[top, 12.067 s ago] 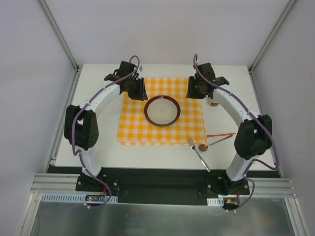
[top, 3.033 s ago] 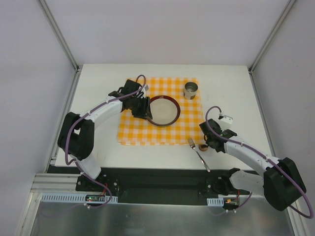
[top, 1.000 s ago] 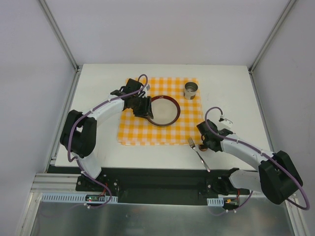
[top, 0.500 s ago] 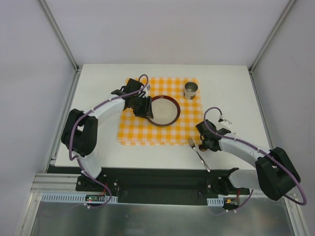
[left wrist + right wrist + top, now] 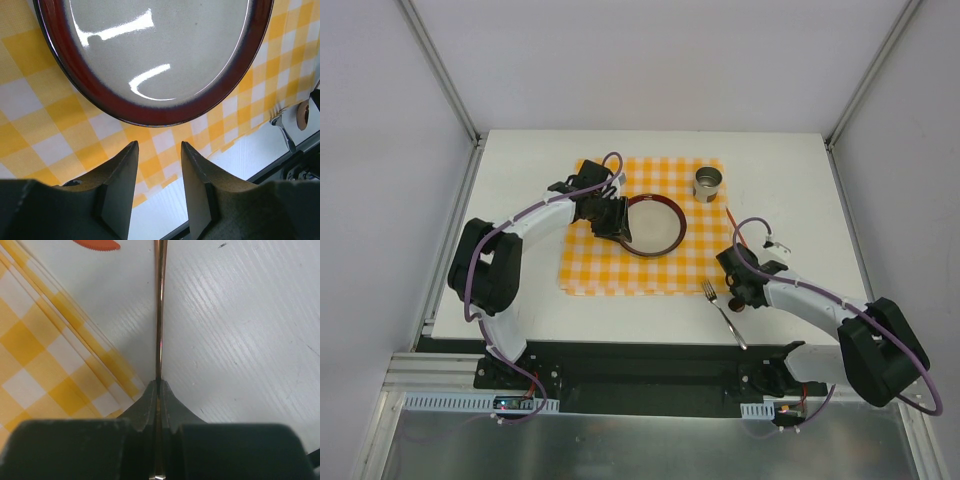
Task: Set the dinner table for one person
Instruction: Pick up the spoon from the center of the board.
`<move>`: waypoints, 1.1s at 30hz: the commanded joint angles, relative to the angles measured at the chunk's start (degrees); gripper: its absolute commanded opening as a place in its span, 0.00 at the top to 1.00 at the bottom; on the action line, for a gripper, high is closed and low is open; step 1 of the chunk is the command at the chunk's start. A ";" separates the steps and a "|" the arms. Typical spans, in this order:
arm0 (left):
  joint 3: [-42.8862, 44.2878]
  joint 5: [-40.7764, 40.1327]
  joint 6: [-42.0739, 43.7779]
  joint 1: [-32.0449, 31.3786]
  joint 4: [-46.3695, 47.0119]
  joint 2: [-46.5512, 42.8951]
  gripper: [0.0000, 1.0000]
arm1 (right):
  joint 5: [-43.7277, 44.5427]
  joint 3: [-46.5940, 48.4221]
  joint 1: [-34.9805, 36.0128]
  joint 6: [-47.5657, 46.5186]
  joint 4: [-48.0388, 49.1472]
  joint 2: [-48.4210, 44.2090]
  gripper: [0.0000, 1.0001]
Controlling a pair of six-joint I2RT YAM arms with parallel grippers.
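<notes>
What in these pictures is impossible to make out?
Copper rod, right wrist view: far end cut off by the top edge, near end hidden inside the right gripper; which utensil is unclear.
Orange piece, same view: mostly cut off by the top edge.
Plate, left wrist view: far part beyond the top edge.

The dinner table (image 5: 520, 290) is white and matt, and up close it is finely streaked. The checked cloth (image 5: 595, 265) looks woven and soft, layered at its edge. The plate (image 5: 150, 112) is glossy glazed ceramic. The cup (image 5: 708, 184) and fork (image 5: 732, 328) are shiny metal; the thin handle (image 5: 160, 315) gleams coppery. The left gripper (image 5: 159, 150) has matt, dark fingers (image 5: 120, 190), plastic by the look.
</notes>
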 commanded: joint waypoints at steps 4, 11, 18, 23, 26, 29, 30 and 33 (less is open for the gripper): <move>1.36 1.18 1.14 0.49 0.01 -1.38 0.61 | 3.93 1.72 1.51 2.18 -5.25 -3.45 0.99; 0.75 1.62 0.52 0.49 0.01 -2.44 0.61 | 9.12 4.61 2.12 1.13 -11.66 -9.34 0.99; 0.66 1.71 0.17 0.49 0.01 -3.14 0.61 | 8.87 9.62 1.95 -5.10 -9.13 -6.28 0.99; 0.74 1.27 0.34 0.49 0.01 -3.05 0.61 | 4.22 15.77 2.12 -10.47 -5.17 5.21 0.99; 0.83 0.83 0.70 0.49 0.01 -2.79 0.61 | 1.84 19.99 2.12 -13.97 -3.15 9.98 0.99; 1.18 0.74 0.87 0.67 0.01 -2.26 0.61 | 1.13 25.61 2.12 -16.36 -3.75 16.13 0.99; 1.18 0.74 0.96 0.67 -0.08 -2.17 0.61 | 0.95 26.84 1.95 -16.89 -3.76 18.41 0.99; 1.45 0.75 1.14 1.02 -0.26 -1.74 0.61 | 0.08 30.10 2.12 -18.29 -3.15 20.97 0.99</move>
